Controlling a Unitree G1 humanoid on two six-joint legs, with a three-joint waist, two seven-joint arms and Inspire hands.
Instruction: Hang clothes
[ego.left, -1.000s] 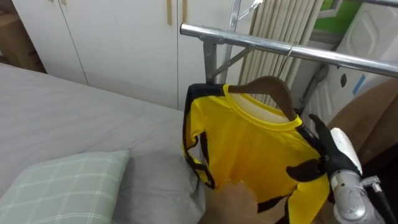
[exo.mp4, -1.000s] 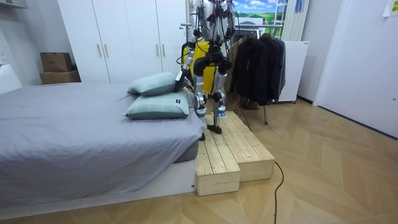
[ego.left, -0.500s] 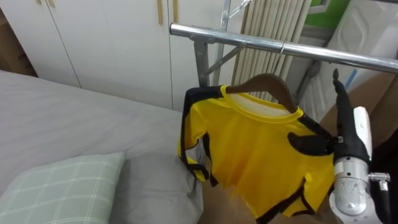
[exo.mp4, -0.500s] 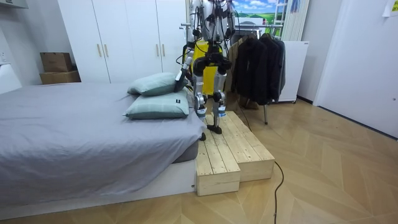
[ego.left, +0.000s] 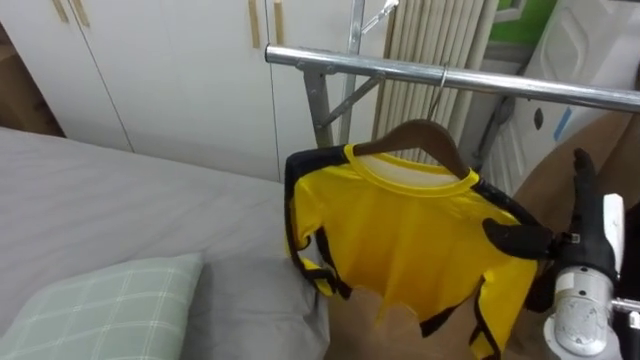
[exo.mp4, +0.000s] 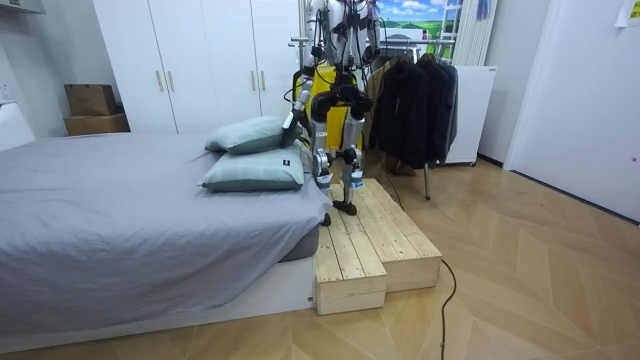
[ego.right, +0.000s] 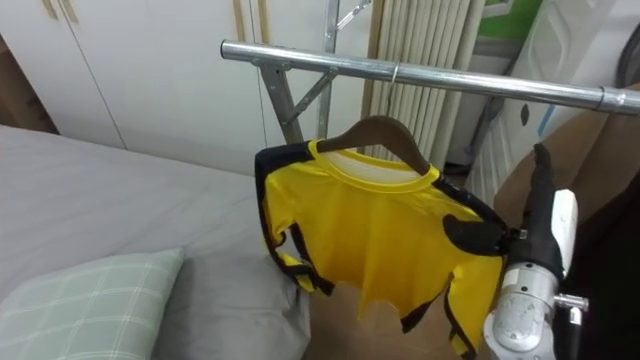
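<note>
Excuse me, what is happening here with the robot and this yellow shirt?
The robot stands on a wooden platform beside the bed, facing a metal clothes rail. A yellow shirt on a wooden hanger hangs there, the hook apparently over the rail. The right robot hand is at the shirt's shoulder, fingers straight, thumb in front of the yellow fabric. The left robot hand is low at its side.
</note>
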